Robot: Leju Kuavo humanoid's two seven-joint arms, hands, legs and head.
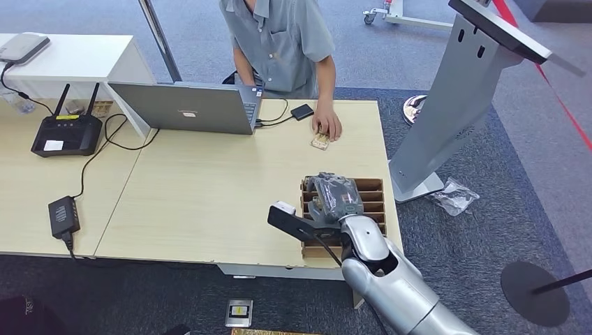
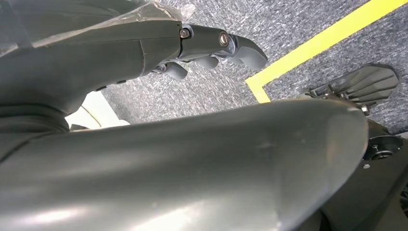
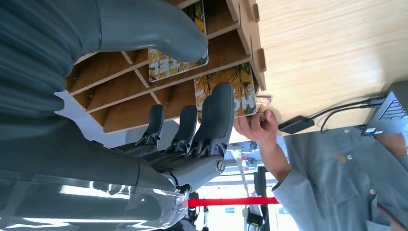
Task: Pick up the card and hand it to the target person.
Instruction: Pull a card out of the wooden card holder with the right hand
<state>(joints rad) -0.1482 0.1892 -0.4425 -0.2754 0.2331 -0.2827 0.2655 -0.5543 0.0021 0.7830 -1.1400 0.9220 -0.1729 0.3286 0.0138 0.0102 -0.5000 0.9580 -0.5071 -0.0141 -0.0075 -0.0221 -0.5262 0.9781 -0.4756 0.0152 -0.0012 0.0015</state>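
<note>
A wooden slotted rack [image 1: 375, 187] stands at the table's front right corner. My right hand [image 1: 333, 198] hovers just over it, thumb and fingers apart, holding nothing. In the right wrist view two cards with autumn-leaf prints stand in the rack [image 3: 120, 91]: one card [image 3: 179, 61] below the thumb [image 3: 159, 29], another card [image 3: 240, 82] behind the fingers [image 3: 214, 115]. Across the table a person in a grey shirt [image 1: 283, 35] presses a hand [image 1: 328, 125] on a small card [image 1: 320, 142] lying flat. My left hand [image 2: 144, 48] hangs over carpet, holding nothing.
A laptop [image 1: 185, 106] with cables and a black adapter [image 1: 302, 112] sits at the far edge. A router [image 1: 67, 132] and a power brick [image 1: 63, 215] lie to the left. A grey kiosk stand [image 1: 454, 105] rises right of the table. Yellow floor tape [image 2: 317, 43] crosses the carpet.
</note>
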